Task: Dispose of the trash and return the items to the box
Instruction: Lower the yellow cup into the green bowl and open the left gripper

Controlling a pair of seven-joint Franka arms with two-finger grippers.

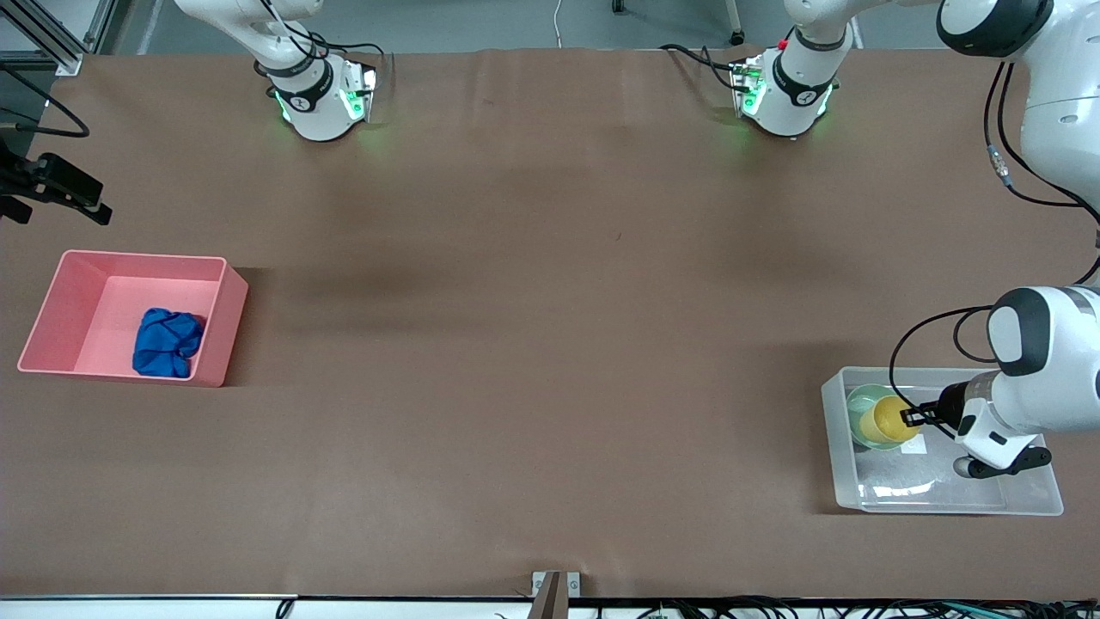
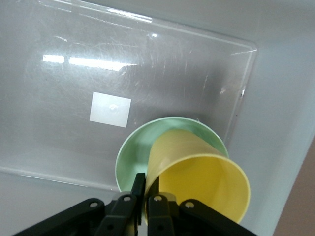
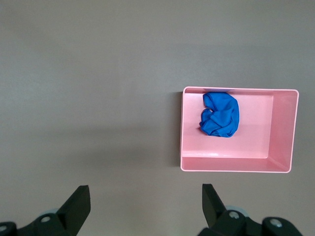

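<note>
**A:** Where is the trash (image 1: 166, 342) lying?

**B:** It is lying inside the pink tub (image 1: 137, 256), at about nine o'clock on the bench (image 1: 550, 344) as the front view shows it. The wad is sitting at the tub's five o'clock corner and pressing against the wall there. The remaining pink floor is showing bare.

**A:** And the right end effector (image 3: 145, 201)?

**B:** It is hanging released, fingers spread wide, over bare bench beside the tub. The right arm is waiting.

**A:** Where are the items sitting?

**B:** Both are sitting in the box (image 1: 945, 507), at about four o'clock on the bench, toward the left arm's end. The green bowl (image 1: 859, 408) is sitting at the box's ten o'clock corner, close to two walls. The yellow cup (image 1: 889, 419) is leaning tilted in the bowl.

**A:** Is the left end effector (image 1: 913, 417) gripping anything?

**B:** Yes, it is pinching the cup's rim between its fingers (image 2: 139, 189), down inside the box.

**A:** How much open room is showing?

**B:** The box floor around the white sticker (image 2: 110, 109) is lying open. A wide stretch of bench is running bare between tub and box.
</note>
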